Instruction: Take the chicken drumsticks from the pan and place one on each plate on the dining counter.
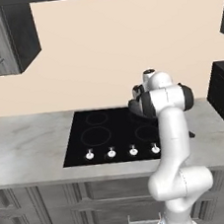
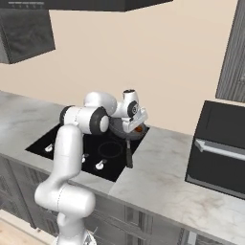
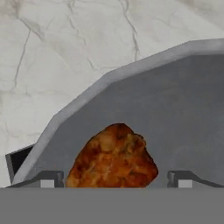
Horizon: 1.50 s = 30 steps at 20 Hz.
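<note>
We see our hand [image 3: 114, 181] low inside the pan [image 3: 183, 118], its fingers spread wide, one on either side of a golden-brown drumstick [image 3: 113, 159] lying on the pan floor. Neither fingertip [image 3: 47, 180] clearly touches the meat. The pan sits at the cooktop's [image 1: 102, 135] far right corner, beside the marbled countertop [image 2: 162, 177], handle [image 2: 128, 154] pointing toward us.

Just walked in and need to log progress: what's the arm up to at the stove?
The white arm is reaching down into the pan on the cooktop. Its hand sits low over one chicken drumstick, with a finger on each side of it, not visibly gripping. The drumstick lies in the pan.
</note>
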Tool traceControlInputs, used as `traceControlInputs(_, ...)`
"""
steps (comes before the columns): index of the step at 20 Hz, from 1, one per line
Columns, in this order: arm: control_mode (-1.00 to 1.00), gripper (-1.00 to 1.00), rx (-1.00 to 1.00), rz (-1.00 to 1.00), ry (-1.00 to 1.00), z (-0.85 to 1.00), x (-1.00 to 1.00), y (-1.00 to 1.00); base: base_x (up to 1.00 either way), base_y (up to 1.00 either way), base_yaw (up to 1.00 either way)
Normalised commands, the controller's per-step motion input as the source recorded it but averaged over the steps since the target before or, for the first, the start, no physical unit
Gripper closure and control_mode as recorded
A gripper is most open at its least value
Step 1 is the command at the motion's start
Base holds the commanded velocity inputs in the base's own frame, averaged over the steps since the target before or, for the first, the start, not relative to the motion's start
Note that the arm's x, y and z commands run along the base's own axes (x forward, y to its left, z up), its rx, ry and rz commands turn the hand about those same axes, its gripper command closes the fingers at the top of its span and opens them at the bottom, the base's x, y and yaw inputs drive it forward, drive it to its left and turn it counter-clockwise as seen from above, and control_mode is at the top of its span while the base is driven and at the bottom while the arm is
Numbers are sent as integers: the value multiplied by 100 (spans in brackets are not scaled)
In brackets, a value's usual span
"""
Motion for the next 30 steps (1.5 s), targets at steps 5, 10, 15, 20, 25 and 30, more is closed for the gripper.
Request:
traceControlInputs(5, -100, -100, 0, 0, -13, -59, -71, 18, 0, 0, 0)
traceControlInputs(10, -100, 100, -1, -4, -21, -57, -98, 37, 0, 0, 0)
traceControlInputs(15, -100, 100, 0, -5, -19, -71, -98, 5, 0, 0, 0)
traceControlInputs(20, -100, 100, 0, -4, -15, -32, -78, 0, 0, 0, 0)
traceControlInputs(25, -100, 100, 0, -4, -3, 84, -19, 4, 0, 0, 0)
traceControlInputs(30, -100, 100, 0, -1, 0, 100, -10, 11, 0, 0, 0)
